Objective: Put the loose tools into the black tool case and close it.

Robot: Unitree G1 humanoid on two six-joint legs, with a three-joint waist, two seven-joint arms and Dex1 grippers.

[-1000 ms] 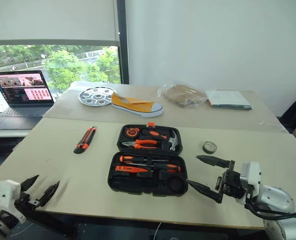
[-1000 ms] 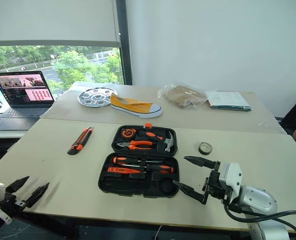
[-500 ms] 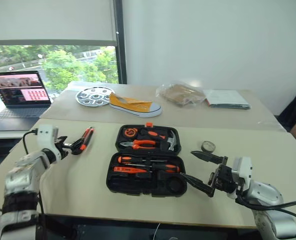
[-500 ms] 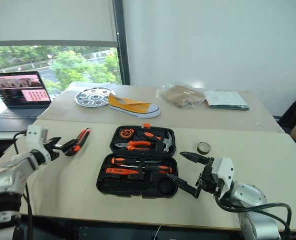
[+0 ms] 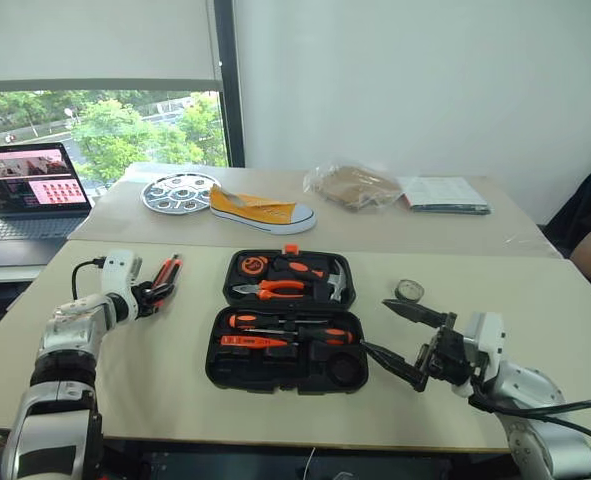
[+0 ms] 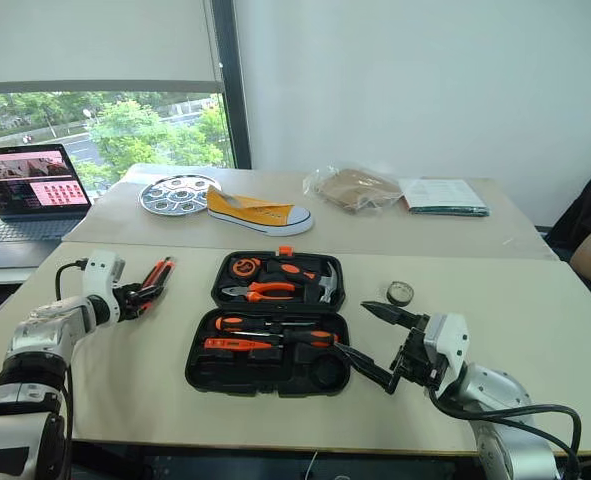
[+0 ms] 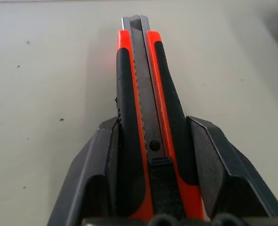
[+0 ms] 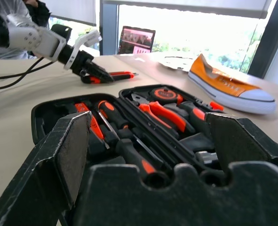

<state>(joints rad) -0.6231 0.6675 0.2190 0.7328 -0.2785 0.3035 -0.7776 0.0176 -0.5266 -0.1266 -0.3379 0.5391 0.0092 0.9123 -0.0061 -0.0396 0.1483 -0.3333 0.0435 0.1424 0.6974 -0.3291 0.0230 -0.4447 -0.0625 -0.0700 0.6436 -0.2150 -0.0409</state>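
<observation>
The case [image 5: 287,320] lies open with most tools in, but the left gripper [image 7: 150,141] is pinching the knife [image 7: 146,94] beside it, and the tape [image 5: 408,291] waits.

The case [image 5: 286,334] is lying flat and wide open on the counter [image 5: 475,400], black clamshell with an orange latch at the far edge. Orange-and-black tools already sit in its moulded slots. The knife [image 7: 146,113], orange and black, lies on the counter off to the case's left, with black fingers [image 7: 99,165] on either side of its handle. A small dark tape roll [image 5: 408,291] lies flat just right of the case.
</observation>
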